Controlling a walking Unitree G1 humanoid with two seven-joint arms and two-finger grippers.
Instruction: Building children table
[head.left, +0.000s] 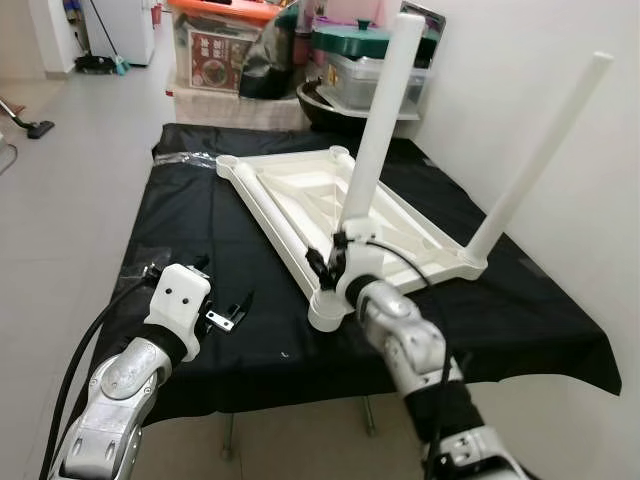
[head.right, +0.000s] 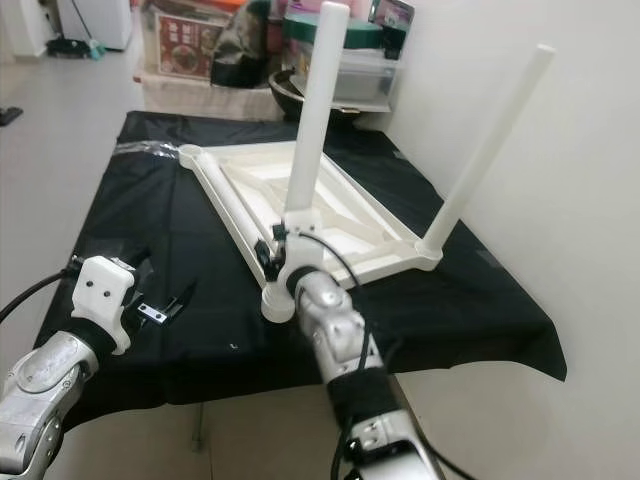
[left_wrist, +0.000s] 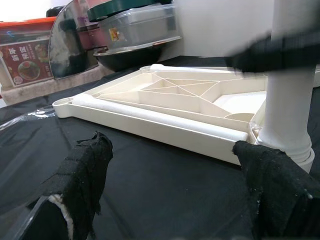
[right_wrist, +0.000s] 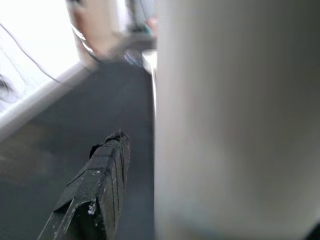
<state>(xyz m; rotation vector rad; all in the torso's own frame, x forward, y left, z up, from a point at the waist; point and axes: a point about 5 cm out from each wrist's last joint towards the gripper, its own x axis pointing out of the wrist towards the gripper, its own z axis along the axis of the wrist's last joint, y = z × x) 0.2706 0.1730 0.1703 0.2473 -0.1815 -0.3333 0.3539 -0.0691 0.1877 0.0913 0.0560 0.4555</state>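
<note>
A white plastic table top lies upside down on a table under a black cloth. Two white legs stand upright in its corner sockets: a near leg and a right-corner leg. A third leg lies flat along the top's left edge. My right gripper is open at the lower part of the near leg, and one black finger shows beside the leg. My left gripper hovers low over the cloth left of that corner, open, with its fingers wide apart and nothing between them.
Behind the table stand an orange-lidded storage box, a dark wok and a lidded container. A white wall runs close along the right side. Tiled floor lies to the left.
</note>
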